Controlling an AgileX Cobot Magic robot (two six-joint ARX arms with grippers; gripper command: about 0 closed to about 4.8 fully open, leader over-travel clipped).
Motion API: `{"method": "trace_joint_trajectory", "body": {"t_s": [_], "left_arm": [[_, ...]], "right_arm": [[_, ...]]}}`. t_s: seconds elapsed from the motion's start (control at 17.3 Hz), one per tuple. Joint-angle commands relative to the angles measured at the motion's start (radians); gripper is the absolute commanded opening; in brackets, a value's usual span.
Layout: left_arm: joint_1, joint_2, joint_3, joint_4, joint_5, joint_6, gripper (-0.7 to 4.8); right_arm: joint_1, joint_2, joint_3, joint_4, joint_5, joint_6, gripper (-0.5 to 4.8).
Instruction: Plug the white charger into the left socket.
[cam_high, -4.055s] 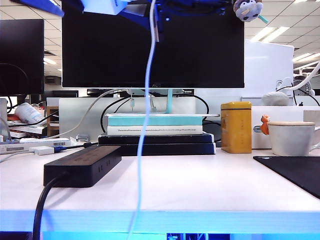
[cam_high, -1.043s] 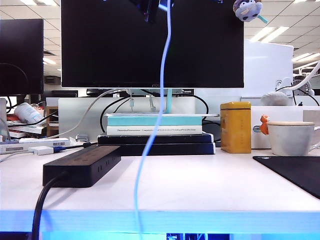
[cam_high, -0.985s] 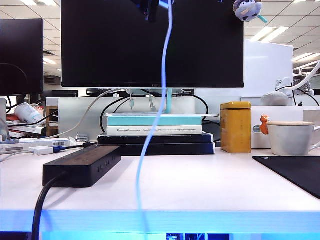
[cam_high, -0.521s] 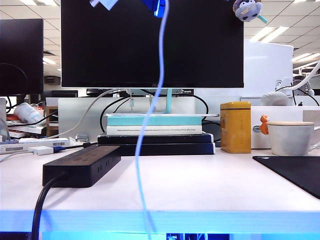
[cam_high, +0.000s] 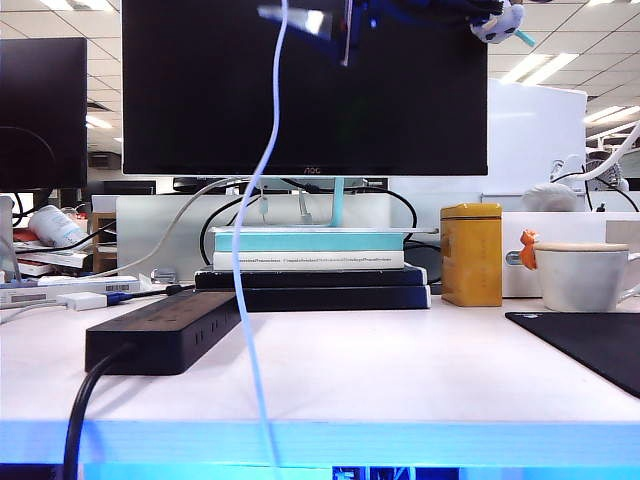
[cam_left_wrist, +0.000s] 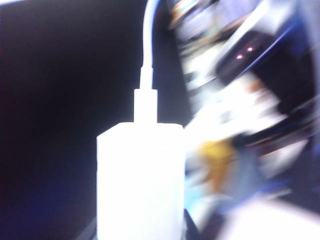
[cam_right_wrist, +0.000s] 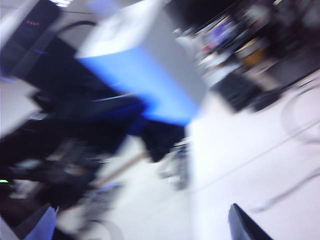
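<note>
The white charger (cam_left_wrist: 140, 175) is held aloft in the left gripper (cam_high: 300, 20), which pinches it before the monitor (cam_high: 200, 100); its cable (cam_high: 250, 300) dangles past the power strip (cam_high: 165, 330). The right gripper (cam_high: 430, 10) stays high, jaws spread wide.

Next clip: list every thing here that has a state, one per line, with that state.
Charger: held high in the left hand, not plugged in.
Cable: hanging slack from above, down past the table edge.
Power strip: flat on the table, nothing plugged into its top.
Monitor: screen dark.
Yellow tin: upright, lid on.
Books: stacked flat.
Cup: upright.
Right hand: blurred in its wrist view, jaws wide, holding nothing visible.
</note>
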Motion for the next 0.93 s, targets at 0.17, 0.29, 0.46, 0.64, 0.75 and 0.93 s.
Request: {"method": "trace_joint_trajectory", "body": {"t_s": [0.17, 0.29, 0.46, 0.64, 0.75, 0.93], "left_arm": [[0.004, -0.003, 0.005, 0.03, 0.198, -0.344, 0.78], [0.004, -0.003, 0.005, 0.027, 0.224, -0.378, 0.78], [0.004, -0.003, 0.005, 0.024, 0.354, -0.401, 0.77], [0.003, -0.002, 0.005, 0.024, 0.494, -0.401, 0.78], [0.003, 0.0, 0.005, 0.024, 0.499, -0.401, 0.78], [0.003, 0.003, 0.005, 0.028, 0.484, -0.4, 0.78]], "right_arm": [[-0.001, -0.008, 0.005, 0.032, -0.013, -0.233, 4.79], [-0.001, -0.008, 0.005, 0.126, -0.034, -0.233, 4.79], [0.0, -0.008, 0.005, 0.274, -0.031, -0.181, 4.79], [0.0, -0.008, 0.006, 0.366, -0.031, -0.101, 4.79], [0.0, -0.008, 0.005, 0.415, -0.033, -0.044, 4.79], [0.015, -0.008, 0.005, 0.489, -0.038, 0.026, 4.79]]}}
